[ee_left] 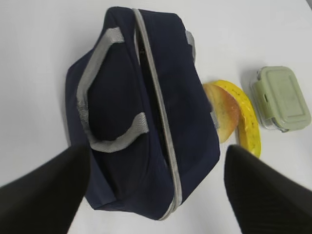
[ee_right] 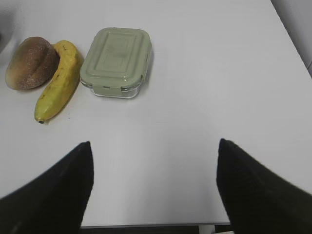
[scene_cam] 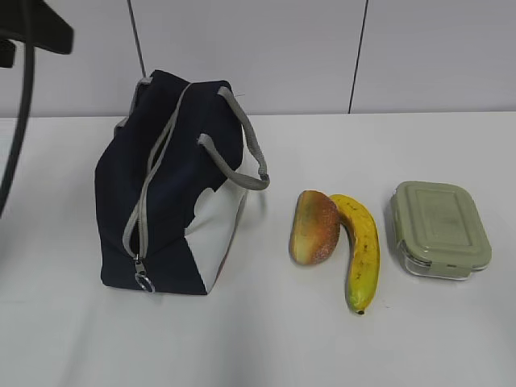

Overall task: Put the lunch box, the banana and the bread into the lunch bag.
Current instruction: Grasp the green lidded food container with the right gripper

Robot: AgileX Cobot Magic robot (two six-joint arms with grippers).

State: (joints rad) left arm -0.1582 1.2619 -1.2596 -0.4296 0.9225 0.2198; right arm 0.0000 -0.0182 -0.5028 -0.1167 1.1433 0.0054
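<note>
Bread [scene_cam: 314, 226] touching banana [scene_cam: 361, 251], nr lunch box [scene_cam: 440, 229]

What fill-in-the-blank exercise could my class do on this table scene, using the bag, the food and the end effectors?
1. The bread lies touching the ______.
2. The lunch box has a lid coloured pale ______.
3. The lunch bag stands at the ______ end of the row in the exterior view.
4. Both the left end effector and the right end effector have their jaws ______.

Missing words: banana; green; left; open
</note>
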